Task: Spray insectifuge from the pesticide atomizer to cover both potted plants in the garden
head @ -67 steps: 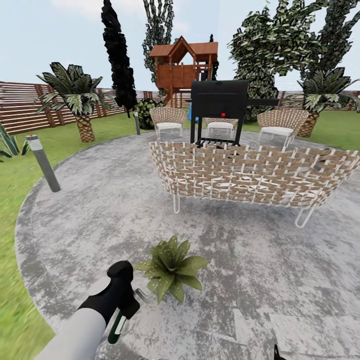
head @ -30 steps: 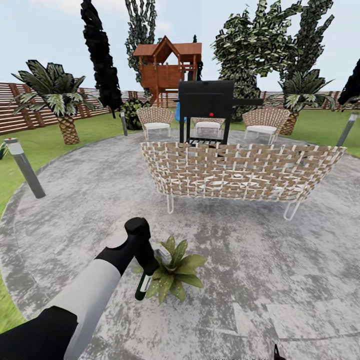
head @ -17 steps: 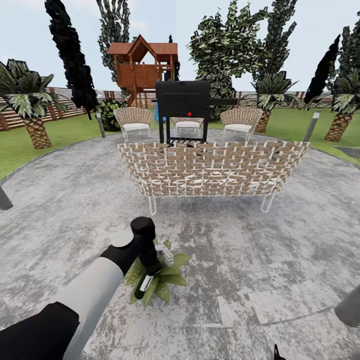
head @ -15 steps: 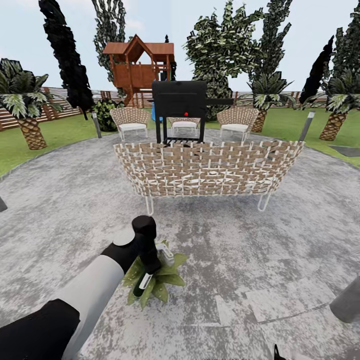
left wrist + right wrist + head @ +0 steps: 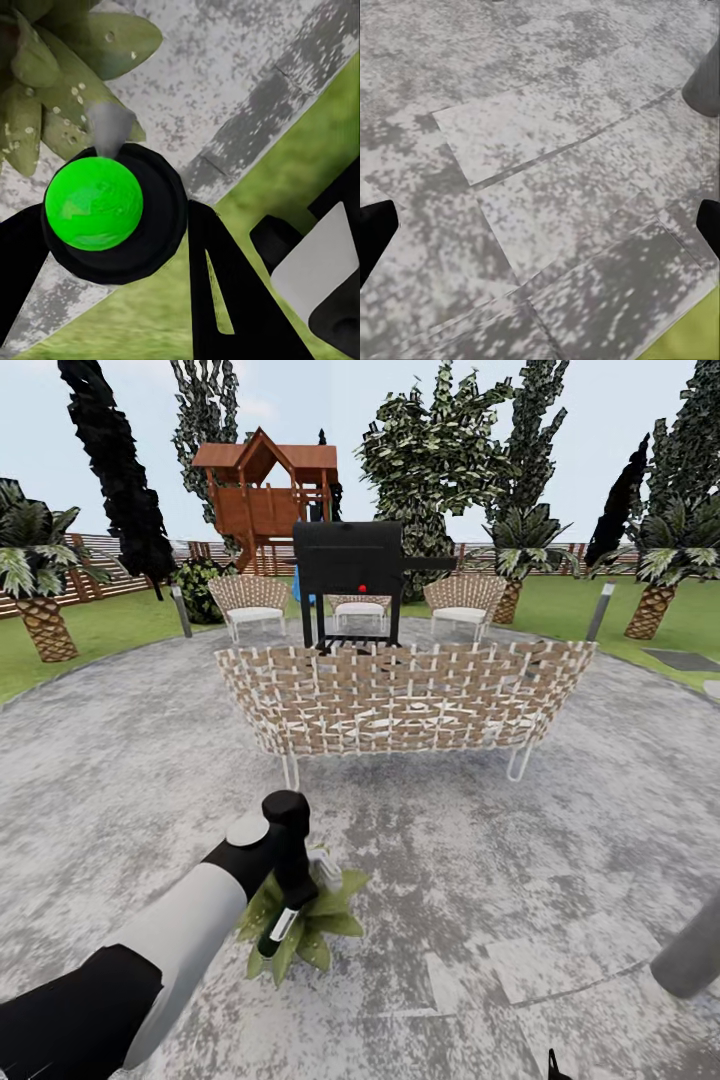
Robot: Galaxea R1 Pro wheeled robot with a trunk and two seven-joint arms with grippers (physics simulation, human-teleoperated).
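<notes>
The pesticide atomizer (image 5: pixel 284 922) hangs from the left end effector (image 5: pixel 291 880), held low over a potted plant (image 5: pixel 300 925) on the round grey stone patio (image 5: pixel 480 840). The atomizer is a slim white and dark green body pointing down and toward the robot, tilted, with its white nozzle head (image 5: pixel 327 867) sticking out over the far side of the plant. The left arm reaches out from the lower left of the head view, white forearm then black wrist, and its end effector is closed around the atomizer.

In the left wrist view the atomizer (image 5: pixel 101 202) is seen end on, a bright green dome in a black ring, gripped between the dark fingers (image 5: pixel 225 292). Just past it lie the plant's broad green leaves (image 5: pixel 71 82), dotted with small whitish specks of insectifuge (image 5: pixel 75 91). A faint grey puff (image 5: pixel 109 129) sits between the atomizer and the leaves.

The right end effector (image 5: pixel 540 225) shows as two black fingertips (image 5: pixel 375 229) spread well apart over bare paving, holding nothing.

Farther back on the patio stands a long wicker sofa (image 5: pixel 400 695), then a black grill (image 5: pixel 348 560), wicker chairs (image 5: pixel 250 600), a wooden playhouse (image 5: pixel 262 495), palms and a slatted fence (image 5: pixel 90 575).
</notes>
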